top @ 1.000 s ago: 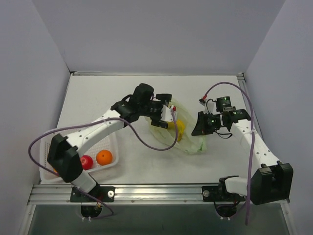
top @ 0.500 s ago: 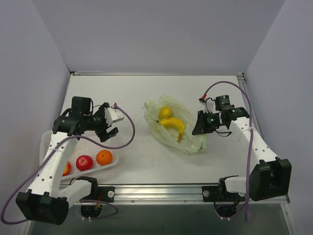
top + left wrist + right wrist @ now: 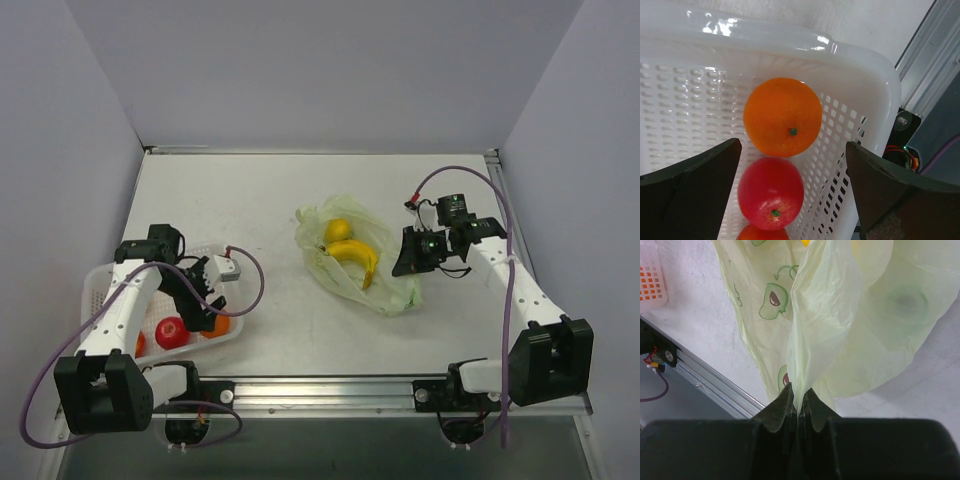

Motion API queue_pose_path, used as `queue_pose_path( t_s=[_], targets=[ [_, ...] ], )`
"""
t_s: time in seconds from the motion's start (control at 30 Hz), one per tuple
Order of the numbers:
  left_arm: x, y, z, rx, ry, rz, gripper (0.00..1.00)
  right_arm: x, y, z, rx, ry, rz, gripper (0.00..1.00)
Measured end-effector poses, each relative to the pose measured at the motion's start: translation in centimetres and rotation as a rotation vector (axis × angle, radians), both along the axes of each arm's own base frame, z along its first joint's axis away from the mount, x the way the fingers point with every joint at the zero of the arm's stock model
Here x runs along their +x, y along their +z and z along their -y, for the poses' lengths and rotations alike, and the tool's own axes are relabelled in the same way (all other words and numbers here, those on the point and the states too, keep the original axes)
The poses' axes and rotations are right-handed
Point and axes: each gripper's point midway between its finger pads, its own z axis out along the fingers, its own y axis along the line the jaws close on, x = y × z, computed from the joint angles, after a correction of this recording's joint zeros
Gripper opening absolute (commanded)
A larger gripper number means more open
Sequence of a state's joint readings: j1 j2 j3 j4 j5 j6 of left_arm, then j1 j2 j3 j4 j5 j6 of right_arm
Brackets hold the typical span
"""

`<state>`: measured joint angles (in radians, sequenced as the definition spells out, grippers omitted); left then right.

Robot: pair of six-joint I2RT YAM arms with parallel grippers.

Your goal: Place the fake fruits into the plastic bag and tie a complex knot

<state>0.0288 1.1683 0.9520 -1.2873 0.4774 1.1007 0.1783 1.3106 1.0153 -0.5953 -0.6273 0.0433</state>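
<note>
Moved: my left arm, at the bag a second ago, is now over the basket's near corner.
1. Table [image 3: 250,195]: white, bears everything.
2. Plastic bag [image 3: 383,290]: pale green, lying mid-table, banana [image 3: 357,256] and lemon [image 3: 338,231] inside. My right gripper [image 3: 797,392] is clamped on a bunched fold of its film.
3. Basket [image 3: 790,37]: white, perforated, near left.
4. Orange [image 3: 782,116], touching red apple [image 3: 771,192], both in the basket.
5. My left gripper [image 3: 792,145]: fingers wide apart above the orange, holding nothing.
</note>
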Motion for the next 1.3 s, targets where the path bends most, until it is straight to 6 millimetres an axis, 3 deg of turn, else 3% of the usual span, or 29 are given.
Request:
queue_pose_path(
  t_s=[0.13,0.37,0.53,0.7,0.77,0.83,0.97,1.03,1.1,1.17,1.23,1.3],
  targets=[
    [-0.8,-1.8,-0.3,0.016,0.013,-0.058,0.97,0.0,-0.2,-0.1,-0.004,0.003,-0.007,0.0],
    [0.4,-4.5,-1.0,0.059,0.04,-0.029,0.96,0.0,-0.3,-0.1,-0.005,0.005,-0.011,0.0],
    [0.8,-6.5,-1.8,0.1,0.055,-0.022,0.77,0.0,-0.3,-0.1,-0.006,0.005,-0.011,0.0],
    [2.3,-6.0,-1.7,0.097,0.085,0.039,0.53,0.0,-0.4,-0.1,-0.007,0.008,-0.011,0.0],
    [3.1,-5.0,-1.6,0.087,0.098,0.078,0.42,0.0,-0.4,-0.1,-0.008,0.01,-0.009,0.0],
    [4.3,-3.0,-1.4,0.069,0.105,0.144,0.4,0.0,-0.4,0.0,-0.01,0.01,-0.008,0.0],
    [7.8,3.4,-0.4,0.015,0.125,0.324,0.4,0.0,-0.4,0.0,-0.012,0.008,-0.008,0.0],
    [9.4,7.0,1.2,-0.025,0.106,0.408,0.4,0.0,-0.5,0.0,-0.013,0.008,-0.011,0.0],
    [10.3,10.5,4.3,-0.083,0.039,0.481,0.41,0.0,-0.6,0.0,-0.015,0.007,-0.015,0.0],
    [10.2,13.1,8.8,-0.156,-0.068,0.529,0.41,0.1,-0.7,0.0,-0.016,0.007,-0.018,0.0],
    [9.4,14.5,13.7,-0.233,-0.185,0.547,0.41,0.1,-0.7,0.0,-0.015,0.003,-0.02,0.0],
    [8.5,14.3,17.6,-0.275,-0.27,0.532,0.41,0.1,-0.7,0.0,-0.014,-0.005,-0.023,0.0]
  ],
)
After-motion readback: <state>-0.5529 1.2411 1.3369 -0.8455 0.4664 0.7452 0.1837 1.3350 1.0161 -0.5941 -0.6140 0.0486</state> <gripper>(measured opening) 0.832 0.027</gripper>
